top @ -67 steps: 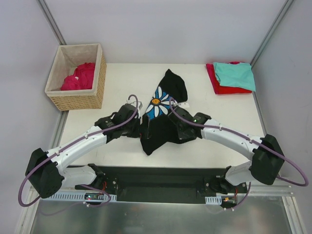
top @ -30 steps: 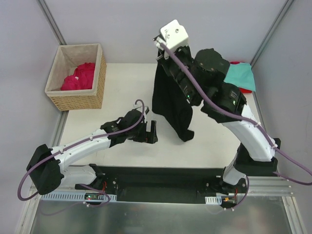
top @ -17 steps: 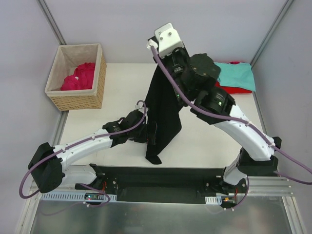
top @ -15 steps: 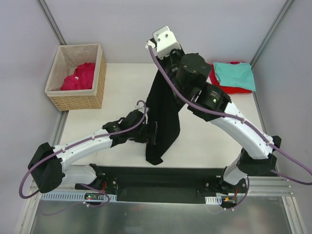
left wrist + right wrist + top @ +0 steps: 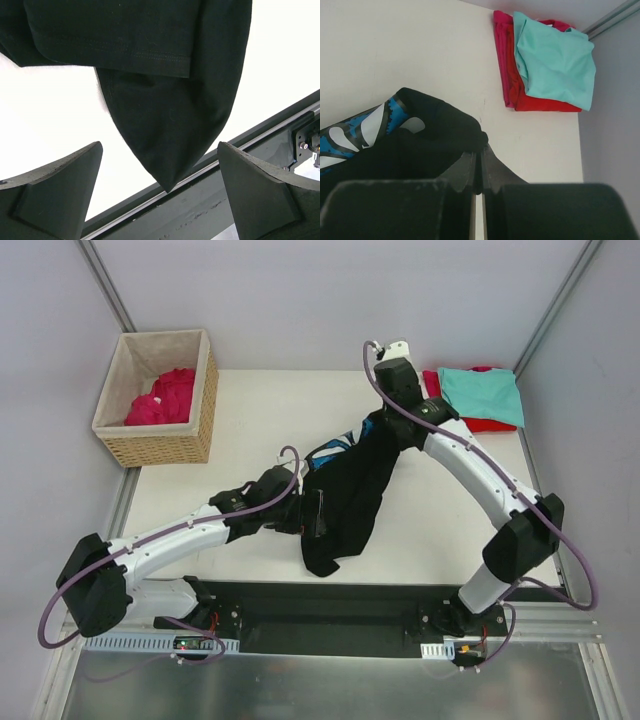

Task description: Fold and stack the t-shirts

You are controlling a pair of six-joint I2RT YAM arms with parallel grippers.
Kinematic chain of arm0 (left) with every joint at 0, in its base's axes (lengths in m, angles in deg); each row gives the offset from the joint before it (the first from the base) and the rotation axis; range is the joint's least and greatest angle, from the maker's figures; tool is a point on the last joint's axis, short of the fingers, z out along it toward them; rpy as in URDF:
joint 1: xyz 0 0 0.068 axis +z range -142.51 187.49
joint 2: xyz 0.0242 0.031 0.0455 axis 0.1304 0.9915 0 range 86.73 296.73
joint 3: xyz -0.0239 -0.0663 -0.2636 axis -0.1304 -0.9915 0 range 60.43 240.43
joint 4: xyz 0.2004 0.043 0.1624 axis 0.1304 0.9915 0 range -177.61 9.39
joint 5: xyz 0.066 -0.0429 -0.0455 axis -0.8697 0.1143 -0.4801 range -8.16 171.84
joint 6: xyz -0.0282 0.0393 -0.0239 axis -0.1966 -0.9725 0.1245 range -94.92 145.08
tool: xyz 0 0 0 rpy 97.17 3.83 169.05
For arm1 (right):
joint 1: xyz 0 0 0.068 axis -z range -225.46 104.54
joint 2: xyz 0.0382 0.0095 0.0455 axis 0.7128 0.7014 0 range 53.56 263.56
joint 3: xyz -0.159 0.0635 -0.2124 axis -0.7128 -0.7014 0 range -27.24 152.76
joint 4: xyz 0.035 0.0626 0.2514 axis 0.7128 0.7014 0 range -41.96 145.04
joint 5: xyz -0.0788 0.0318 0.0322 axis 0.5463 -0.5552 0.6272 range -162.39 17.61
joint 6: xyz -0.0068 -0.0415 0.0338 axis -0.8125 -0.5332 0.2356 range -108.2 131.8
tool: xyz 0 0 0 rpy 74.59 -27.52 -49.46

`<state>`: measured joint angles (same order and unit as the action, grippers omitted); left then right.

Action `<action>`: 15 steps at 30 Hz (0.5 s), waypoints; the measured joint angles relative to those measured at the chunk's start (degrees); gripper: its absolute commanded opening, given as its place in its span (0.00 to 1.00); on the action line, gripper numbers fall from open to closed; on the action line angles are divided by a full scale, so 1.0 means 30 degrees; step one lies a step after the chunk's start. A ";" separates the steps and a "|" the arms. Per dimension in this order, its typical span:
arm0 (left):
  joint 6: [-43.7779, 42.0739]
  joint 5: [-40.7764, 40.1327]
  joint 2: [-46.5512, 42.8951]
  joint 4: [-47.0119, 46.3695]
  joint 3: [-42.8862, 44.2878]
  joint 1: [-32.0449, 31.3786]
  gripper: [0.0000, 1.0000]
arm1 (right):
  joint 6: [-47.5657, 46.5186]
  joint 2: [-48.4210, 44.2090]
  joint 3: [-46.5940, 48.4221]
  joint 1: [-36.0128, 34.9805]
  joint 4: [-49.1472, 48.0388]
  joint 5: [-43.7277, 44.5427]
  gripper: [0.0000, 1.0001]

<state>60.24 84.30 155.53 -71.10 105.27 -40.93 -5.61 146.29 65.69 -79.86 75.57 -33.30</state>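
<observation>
My right gripper [image 5: 384, 433] is shut on a fold of the large black t-shirt [image 5: 345, 500]; in the right wrist view the gripper [image 5: 481, 146] pinches black cloth [image 5: 435, 145] with the blue-white print [image 5: 355, 131] to its left. From there the shirt slopes down to a point near the table's front edge. My left gripper [image 5: 313, 514] is open beside the shirt's lower part; in its wrist view the gripper [image 5: 159, 150] has a pointed corner of the black shirt [image 5: 170, 125] between its spread fingers [image 5: 55, 195], untouched.
A teal shirt [image 5: 482, 393] lies folded on a red one [image 5: 455, 420] at the back right, also seen as teal [image 5: 555, 60] over red [image 5: 540, 104]. A wicker basket [image 5: 160, 445] at the back left holds a crimson-pink shirt [image 5: 163, 397]. The black base rail [image 5: 235, 200] runs along the front edge.
The right arm has come down from high above the table, bringing the black shirt low and slanted instead of hanging tall. The left arm has stayed still and open.
</observation>
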 measured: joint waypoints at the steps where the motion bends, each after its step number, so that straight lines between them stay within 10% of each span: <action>1: 0.0000 0.0000 0.0029 -0.0007 0.0000 0.0000 0.99 | 0.0219 0.0277 0.0044 0.0175 0.0036 -0.0189 0.01; 7: 0.0015 0.0000 0.0466 0.0007 0.0058 -0.0007 0.99 | 0.1180 0.2317 0.1778 0.0342 0.0342 -0.1392 0.05; 10: -0.0022 -0.0066 0.0889 0.0051 0.0488 -0.0284 0.99 | 0.1705 0.2419 0.1770 0.0321 0.0452 -0.2004 0.60; 15: -0.1020 -0.0787 0.3366 0.0226 0.3330 -0.0889 0.99 | 0.2820 0.2280 0.1151 0.0641 0.0452 -0.2907 0.77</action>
<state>57.18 81.94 165.62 -70.42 115.26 -43.60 2.85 153.13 69.14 -77.93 76.92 -42.02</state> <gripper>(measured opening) 0.991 0.731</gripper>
